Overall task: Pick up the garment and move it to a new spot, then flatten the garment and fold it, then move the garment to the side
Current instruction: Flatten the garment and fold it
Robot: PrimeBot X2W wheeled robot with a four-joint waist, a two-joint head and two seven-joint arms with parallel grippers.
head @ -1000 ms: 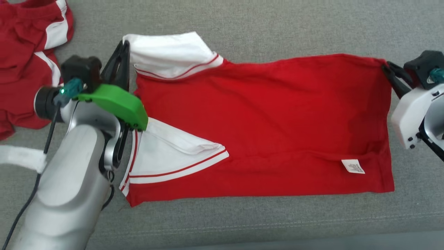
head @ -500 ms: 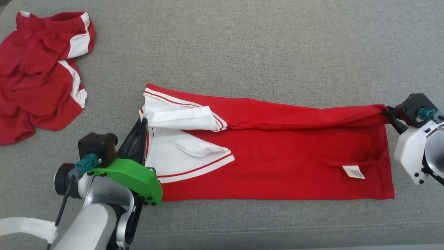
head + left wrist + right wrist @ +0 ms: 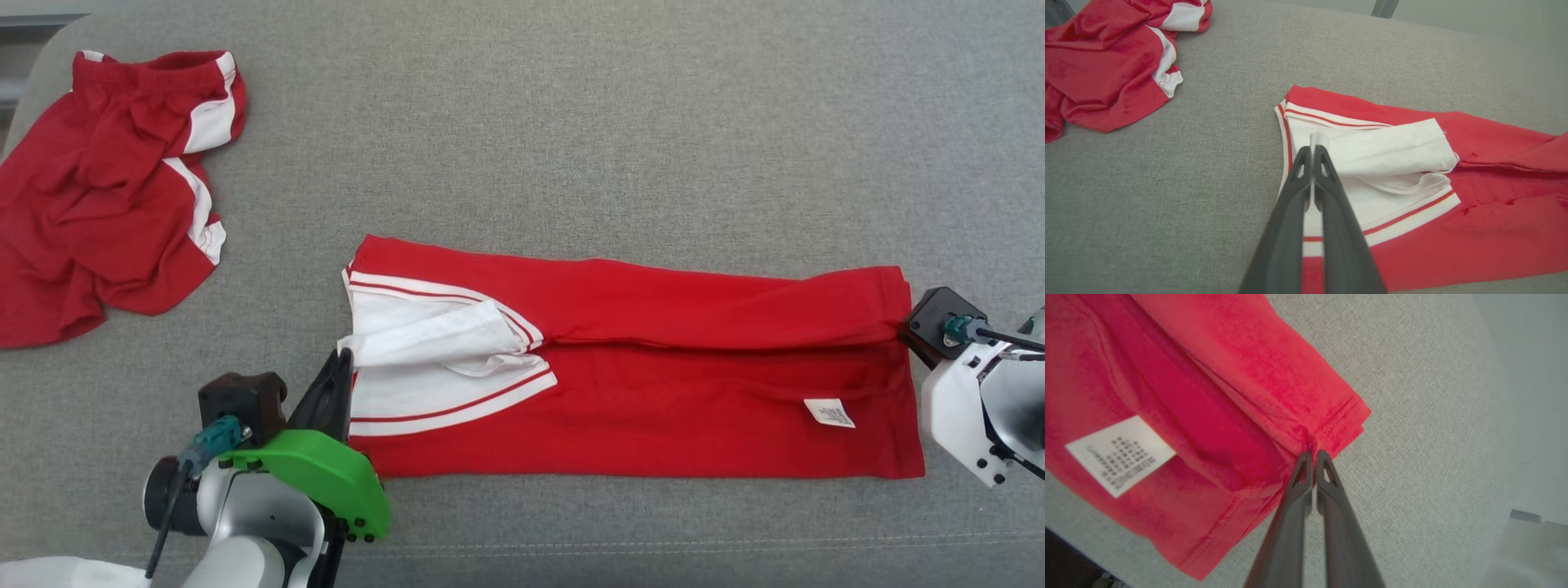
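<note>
On the near middle of the grey upholstered surface (image 3: 571, 122) lies the garment (image 3: 653, 392), a red shirt with white sleeves, stretched out long from left to right. Its far long side is turned over toward the near side, so a red band covers the far half and ends along a line near the middle of the cloth. At the left end of the garment are the white sleeves (image 3: 433, 339) with thin red stripes, one lying partly over the other. At the right end is the stitched hem, and a small white label (image 3: 829, 412) rests on the red cloth near the near right corner.

The left pincer (image 3: 1312, 149) is clenched, its two dark fingers pressed together on the edge of the upper white sleeve, at the left end of the garment. The right pincer (image 3: 1312, 453) is clenched too, and its tips bite the corner of the turned-over hem at the right end. Between the two pincers the folded layer runs almost straight. Whether this layer rests fully on the layer under it I cannot tell.

Far to the left, well apart from the shirt, a second red garment (image 3: 114, 237) with white panels lies crumpled near the edge of the surface.
</note>
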